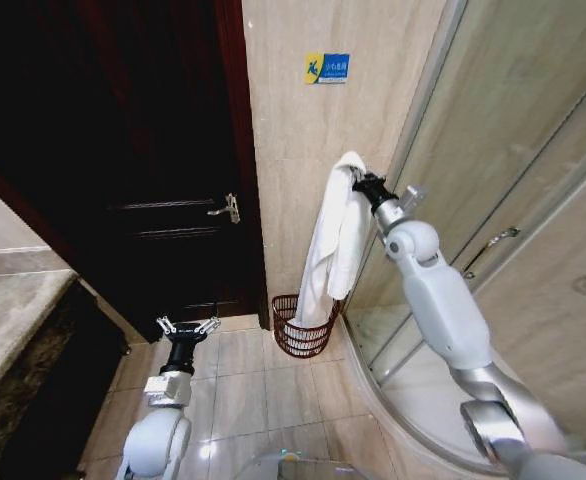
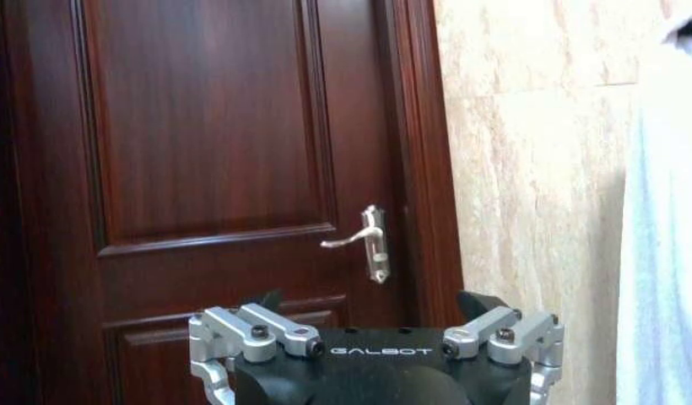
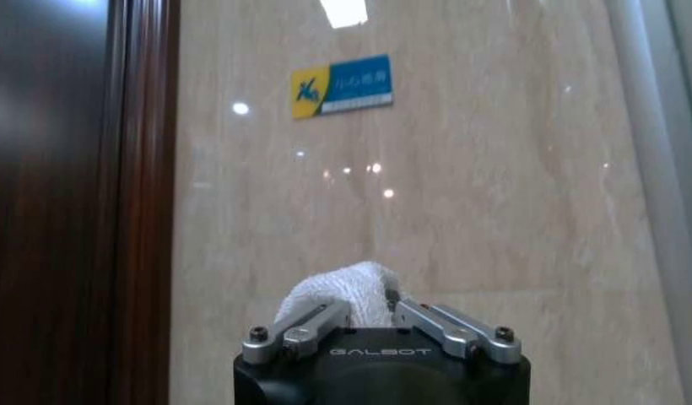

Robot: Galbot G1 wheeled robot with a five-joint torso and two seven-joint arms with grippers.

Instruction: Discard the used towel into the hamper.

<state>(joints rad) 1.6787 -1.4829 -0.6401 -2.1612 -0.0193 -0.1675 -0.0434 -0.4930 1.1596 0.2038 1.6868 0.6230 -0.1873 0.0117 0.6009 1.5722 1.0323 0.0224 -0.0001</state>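
1. Right gripper (image 1: pixel 361 182) raised high by the wall, clamped on the towel's (image 1: pixel 335 245) top end.
2. Towel hanging long and straight down, tail dipping into the hamper (image 1: pixel 303 328) directly below.
3. Left gripper (image 1: pixel 187 326) spread wide, idle low by the door (image 1: pixel 123 150).

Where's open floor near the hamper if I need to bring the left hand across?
Bare tiles lie between the left hand and the hamper, in front of the door. Crowded: the hamper sits between the door frame and the shower enclosure, with the towel hanging into it from the right hand.
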